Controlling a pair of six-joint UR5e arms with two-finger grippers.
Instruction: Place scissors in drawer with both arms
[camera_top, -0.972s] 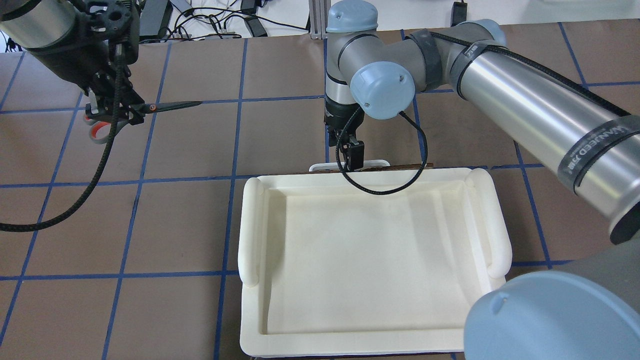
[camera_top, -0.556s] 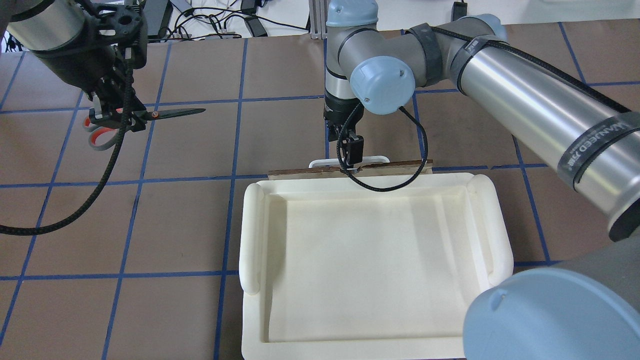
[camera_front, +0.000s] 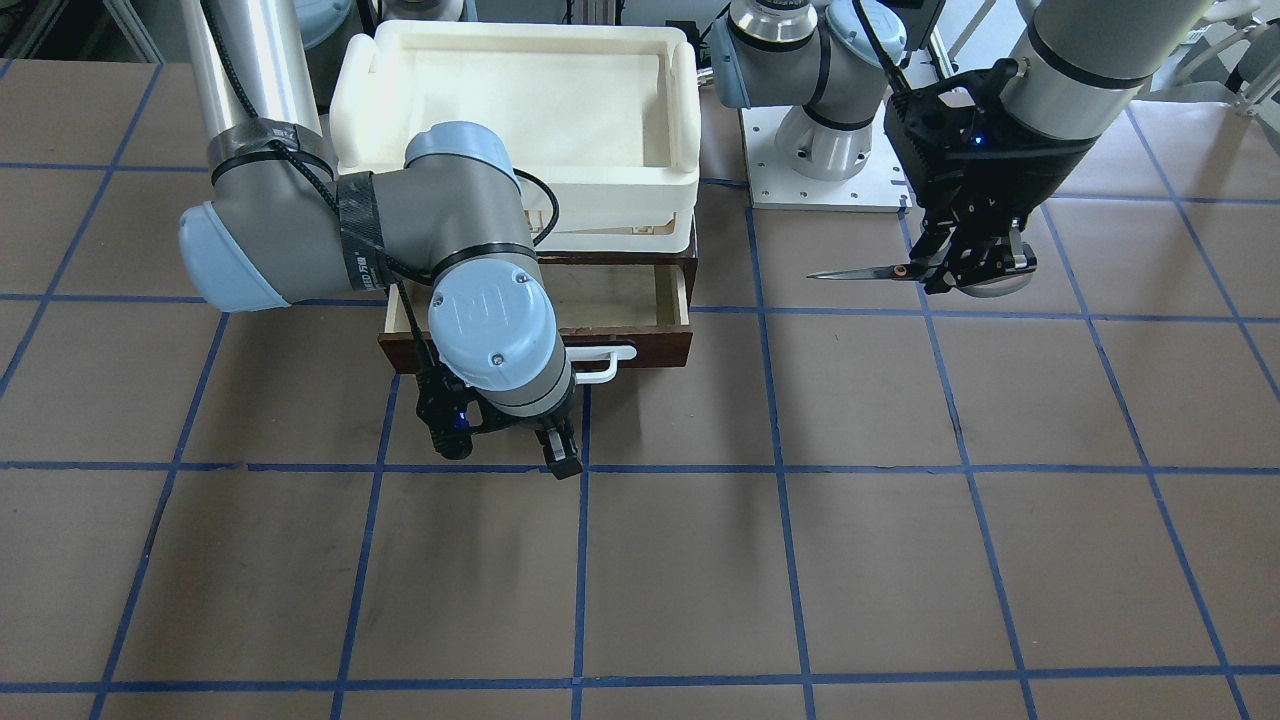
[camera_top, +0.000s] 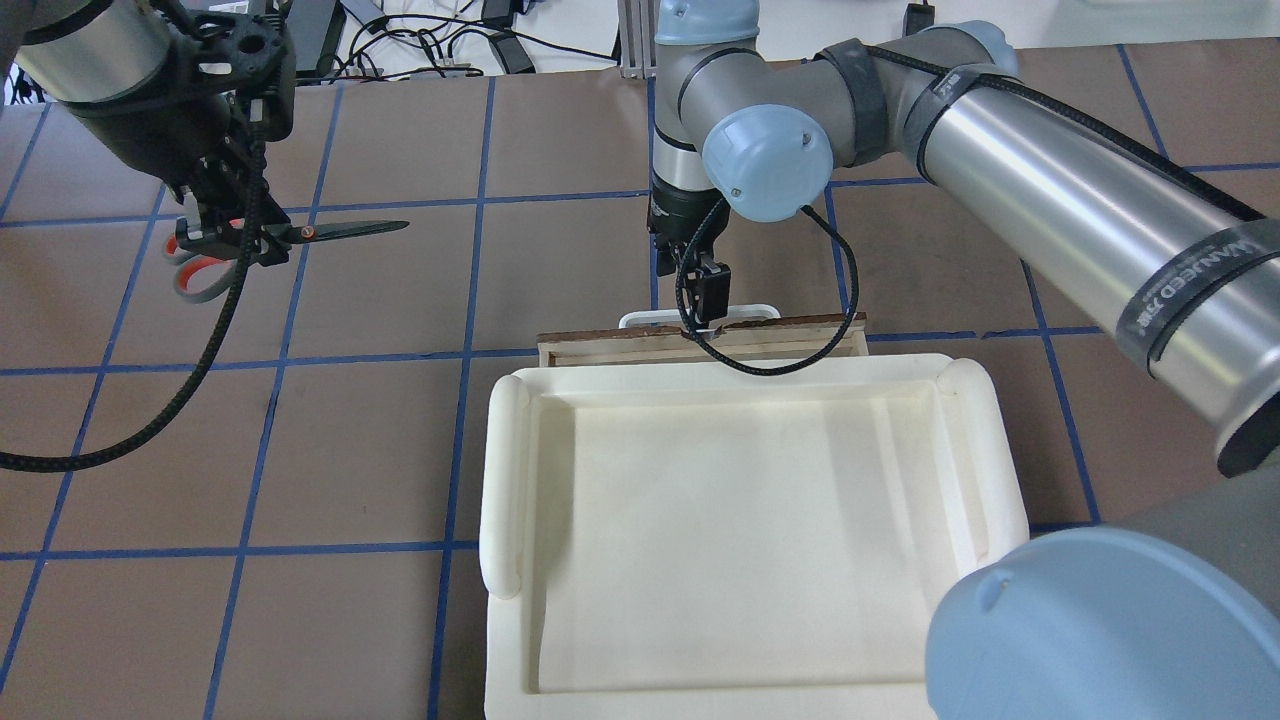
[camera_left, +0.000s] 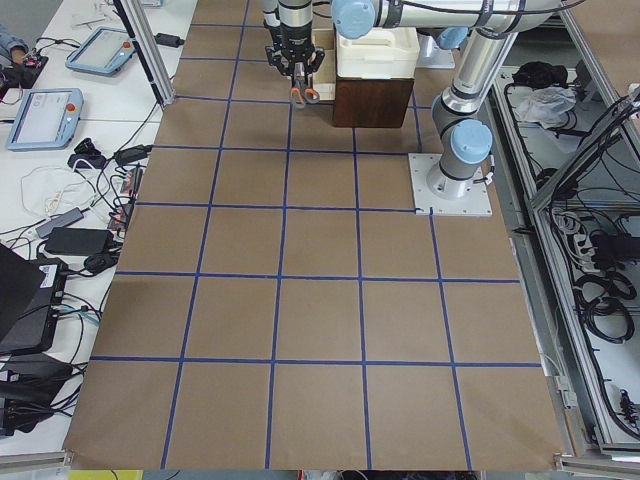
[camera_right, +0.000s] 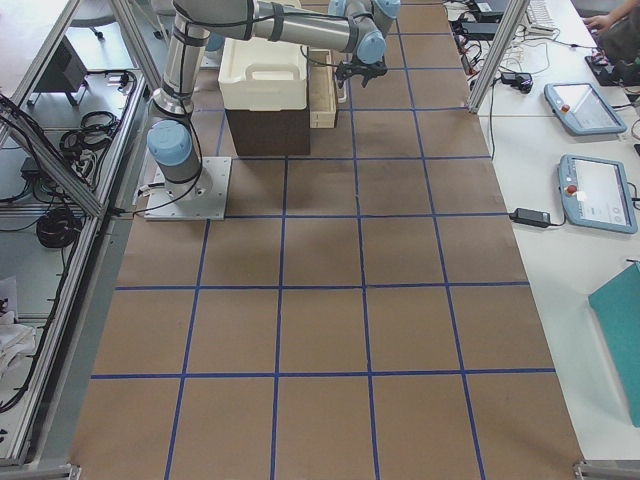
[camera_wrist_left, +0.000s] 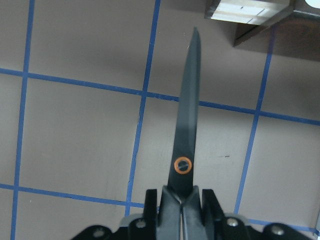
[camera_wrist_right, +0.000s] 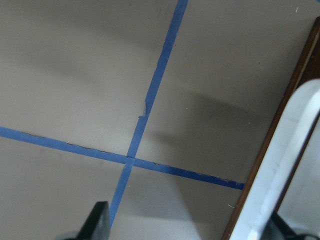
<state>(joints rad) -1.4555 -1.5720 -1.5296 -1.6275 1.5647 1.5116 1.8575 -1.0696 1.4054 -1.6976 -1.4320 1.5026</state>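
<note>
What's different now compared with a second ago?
The right gripper pulled the drawer farther out by its white handle, away from the robot; its pale inside now shows. The left gripper still holds the scissors off to the side, barely shifted.

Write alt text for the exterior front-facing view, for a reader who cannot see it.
The left gripper, on the view's right, holds small dark-bladed scissors above the brown gridded table, blades pointing toward a dark brown wooden drawer standing partly open beneath a white foam tray. The right arm reaches down over the drawer's white bar handle.
</note>
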